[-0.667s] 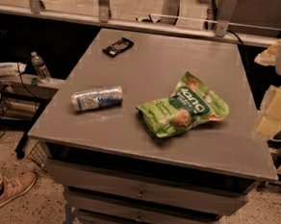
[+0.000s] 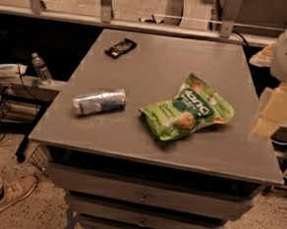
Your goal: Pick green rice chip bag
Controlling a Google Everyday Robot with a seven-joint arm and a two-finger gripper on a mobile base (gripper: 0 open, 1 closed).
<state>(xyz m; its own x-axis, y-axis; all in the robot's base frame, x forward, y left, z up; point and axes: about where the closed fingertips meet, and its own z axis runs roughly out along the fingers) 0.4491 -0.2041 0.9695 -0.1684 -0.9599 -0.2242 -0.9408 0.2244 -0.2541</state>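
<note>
Nothing on the tabletop has shifted since a moment ago, and my gripper [image 2: 272, 114] hangs in much the same spot at the right edge of the view, if anything a touch further in.

The green rice chip bag [image 2: 188, 110] lies flat on the grey table [image 2: 146, 146], right of centre and nearer the front edge than the back. Its crinkly bright green pouch sits at a slant, the top end pointing toward the far right. On its dark green label I read "dang" in white letters. Smaller pale lettering runs below it, which I cannot make out, and round tan chips are pictured around the label. Nothing touches the bag.

My gripper shows as pale cream blocks below the white rounded body of my arm, over the right rim of the table, beside the bag but well clear of it. Whether it is spread or pressed together I cannot tell, and it holds nothing that I can see.

Left of the bag, apart from it, a silver-blue drink can [image 2: 99, 102] lies on its side; its print is unreadable. Near the far left corner rests a small black packet [image 2: 120, 48] with white markings I cannot read.

Beneath the tabletop are grey drawers [image 2: 147, 198]. On a low shelf to the left stands a clear water bottle [image 2: 41, 69], and a tan shoe [image 2: 10, 193] rests on the speckled floor at the lower left.
</note>
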